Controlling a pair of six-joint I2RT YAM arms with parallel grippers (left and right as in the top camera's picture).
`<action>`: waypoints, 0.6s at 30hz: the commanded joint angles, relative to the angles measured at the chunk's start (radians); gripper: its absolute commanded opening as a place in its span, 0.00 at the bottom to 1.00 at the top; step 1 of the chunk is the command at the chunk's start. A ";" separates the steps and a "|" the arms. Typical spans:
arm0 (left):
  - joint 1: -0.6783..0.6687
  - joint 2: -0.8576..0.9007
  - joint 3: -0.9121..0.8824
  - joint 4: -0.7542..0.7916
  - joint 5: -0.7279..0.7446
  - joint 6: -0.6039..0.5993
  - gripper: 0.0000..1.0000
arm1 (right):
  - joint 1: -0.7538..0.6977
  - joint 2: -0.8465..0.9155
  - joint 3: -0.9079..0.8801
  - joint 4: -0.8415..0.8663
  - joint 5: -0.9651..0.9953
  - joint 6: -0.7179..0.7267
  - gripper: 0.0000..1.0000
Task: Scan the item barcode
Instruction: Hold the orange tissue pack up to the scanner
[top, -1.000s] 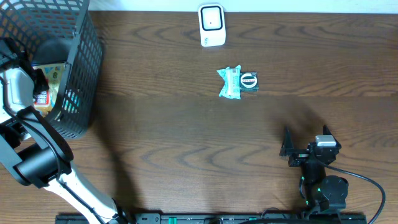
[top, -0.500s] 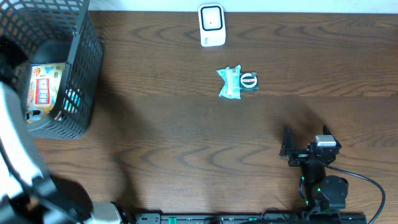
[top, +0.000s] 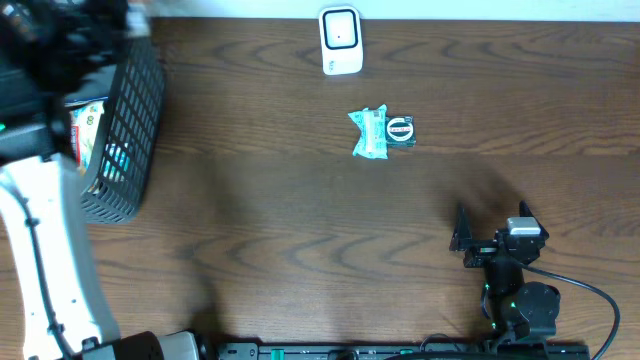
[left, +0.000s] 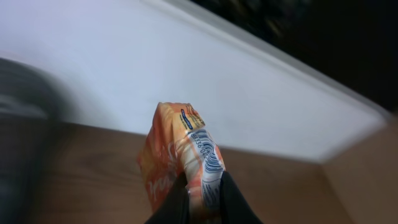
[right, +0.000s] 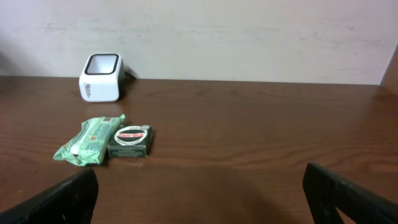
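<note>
Left gripper (left: 202, 196), own wrist view: pinches an orange packet (left: 180, 152) by its lower edge, barcode (left: 208, 155) turned to the camera, white wall behind.

Right wrist view: right gripper (right: 199, 186) spread wide, low over the table (right: 261, 143). Ahead, scanner (right: 101, 78) near the wall, green pack (right: 87, 140) touching a dark box (right: 129, 141).

Overhead: left arm (top: 45, 250) blurred over the basket (top: 125, 150) at far left, well apart from the scanner. Packet itself not clear here.
</note>
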 joint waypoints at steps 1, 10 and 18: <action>-0.141 0.058 0.005 -0.008 0.060 0.051 0.07 | -0.008 -0.005 -0.002 -0.004 -0.002 0.011 0.99; -0.466 0.248 0.005 -0.019 -0.022 0.343 0.07 | -0.008 -0.005 -0.002 -0.004 -0.002 0.011 0.99; -0.639 0.426 0.005 -0.084 -0.396 0.436 0.08 | -0.008 -0.005 -0.002 -0.004 -0.002 0.011 0.99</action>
